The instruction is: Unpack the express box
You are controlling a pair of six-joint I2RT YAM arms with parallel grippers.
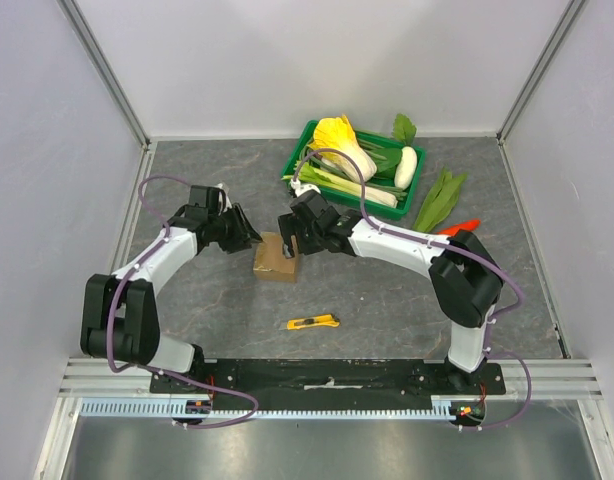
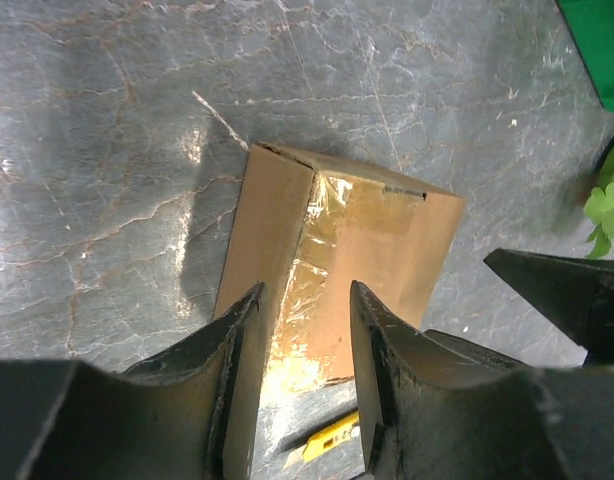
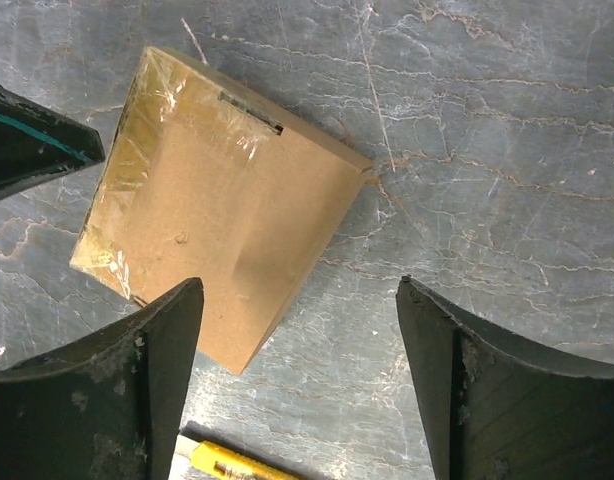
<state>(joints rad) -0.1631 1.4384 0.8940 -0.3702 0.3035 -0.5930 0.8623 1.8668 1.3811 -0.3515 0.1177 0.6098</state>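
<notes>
The express box [image 1: 276, 260] is a small brown cardboard mailer lying closed on the grey stone-pattern table. Shiny clear tape runs along one seam of the express box [image 2: 359, 250]. My left gripper [image 1: 250, 236] is at the box's upper left edge; in its wrist view the left gripper [image 2: 305, 300] is open, with taped cardboard showing in the gap. My right gripper [image 1: 290, 240] is at the box's upper right. The right gripper [image 3: 299, 292] is wide open, with part of the express box [image 3: 217, 205] showing between its fingers.
A yellow utility knife [image 1: 313, 322] lies on the table nearer the arm bases. A green crate [image 1: 300, 152] of vegetables stands at the back, with loose leafy greens [image 1: 440, 198] and a red-orange item [image 1: 463, 226] to its right. White walls enclose the table.
</notes>
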